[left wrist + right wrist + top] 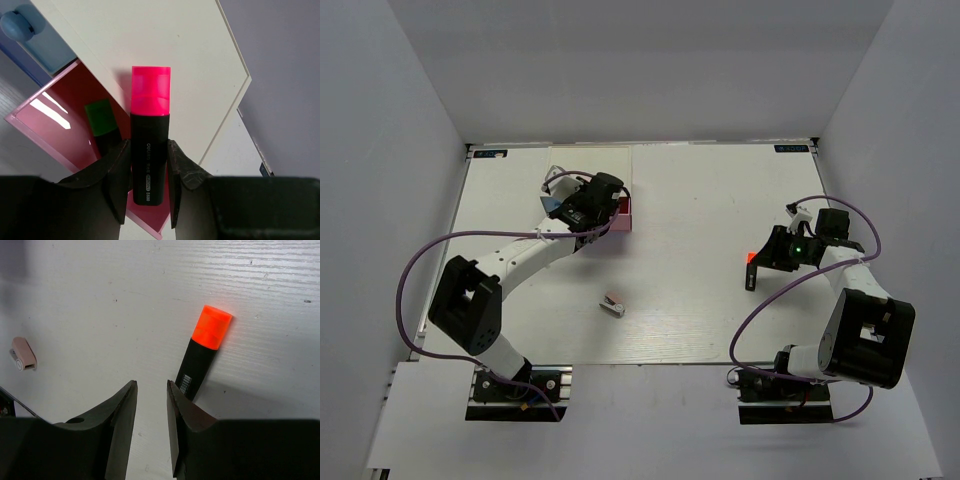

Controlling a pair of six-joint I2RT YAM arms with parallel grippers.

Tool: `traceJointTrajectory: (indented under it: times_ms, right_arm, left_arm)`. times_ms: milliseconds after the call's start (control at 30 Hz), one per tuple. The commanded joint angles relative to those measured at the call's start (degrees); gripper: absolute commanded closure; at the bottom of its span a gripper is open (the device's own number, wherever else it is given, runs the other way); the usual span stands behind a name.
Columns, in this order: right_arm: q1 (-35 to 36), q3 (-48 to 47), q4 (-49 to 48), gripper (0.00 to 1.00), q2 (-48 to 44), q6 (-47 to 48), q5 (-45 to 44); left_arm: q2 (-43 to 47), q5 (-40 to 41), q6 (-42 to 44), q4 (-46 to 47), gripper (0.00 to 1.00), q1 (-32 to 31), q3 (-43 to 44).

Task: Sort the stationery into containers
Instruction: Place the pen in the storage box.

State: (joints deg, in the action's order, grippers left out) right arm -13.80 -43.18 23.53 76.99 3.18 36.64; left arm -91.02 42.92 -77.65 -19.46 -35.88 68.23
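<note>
My left gripper (148, 145) is shut on a black highlighter with a red-pink cap (150, 95), held over the open pink drawer (55, 125) of the white-topped box (165, 40). A green-capped highlighter (101, 117) lies inside that drawer. In the top view the left gripper (608, 200) hangs at the pink drawer (623, 214). My right gripper (151, 385) stands open just above the table with nothing between its fingers. The orange-capped highlighter (202, 355) lies just outside its right finger (175, 400). From above, its orange cap (748, 257) shows beside the right gripper (752, 272).
A small pink-and-white stapler-like piece (612, 304) lies on the table between the arms; the right wrist view shows this stapler-like piece (24, 354) far left. The light blue drawer (45, 47) with its round knob (17, 27) is closed beside the pink one.
</note>
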Motion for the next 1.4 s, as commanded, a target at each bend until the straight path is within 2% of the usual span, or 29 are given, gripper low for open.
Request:
traceJointTrajectory:
  times_ms: [0,600,833,1000,1133,1367]
  right_arm:
    - [-0.08,0.38,-1.03,0.64,-0.26,0.16,1.41]
    - [0.09,0.2,-0.77,0.61,-0.26,0.25,1.5]
    - [0.0,-0.06,-0.42,0.61,-0.61,0.51,0.8]
    - [0.01,0.02,-1.03,0.61,-1.58,0.86,-2.1]
    - [0.27,-0.15,-0.68,0.61,-1.84,1.13,-2.28]
    - [0.27,-1.03,0.46,0.61,-1.58,1.3,-5.25]
  left_arm:
    - [0.94,2.34,-0.93,-0.84,0.72,-0.24,1.91]
    - [1.99,1.82,-0.93,-1.37,0.37,-0.24,0.77]
    - [2.52,1.82,-0.93,-0.84,0.31,-0.24,0.77]
    - [4.53,0.6,-0.93,-1.36,0.21,-0.24,1.38]
    - [7.16,1.29,0.22,-2.51,0.17,-0.24,1.91]
    - [12.97,1.56,8.37,-3.56,0.16,-0.24,2.96]
